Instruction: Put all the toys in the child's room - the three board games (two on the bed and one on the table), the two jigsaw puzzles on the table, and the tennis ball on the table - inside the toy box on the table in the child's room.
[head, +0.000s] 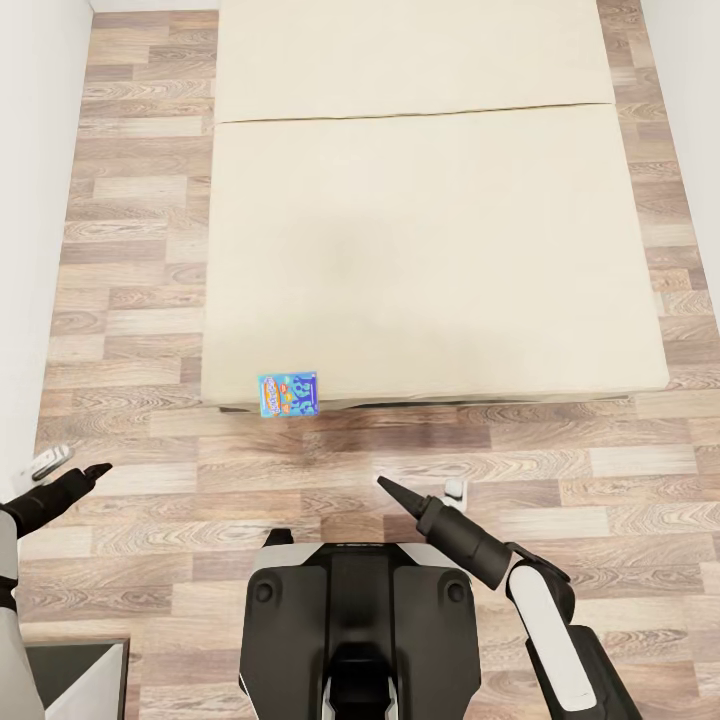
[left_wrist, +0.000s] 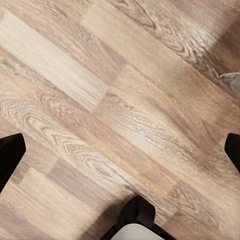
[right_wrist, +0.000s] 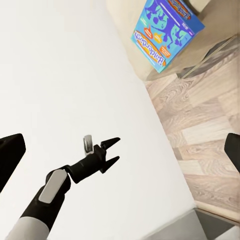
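The robot's dark base (head: 360, 630) stands on the wood-plank floor (head: 140, 300) facing the bed (head: 430, 250). One board game (head: 288, 395) lies at the bed's near edge, not yet collected. Left gripper (head: 97, 468) and right gripper (head: 385, 486) hold nothing; the jaws stand open. The right wrist view resolves the game's blue cover and the left gripper's parted fingers (right_wrist: 111, 142); the left wrist view covers floor planks.
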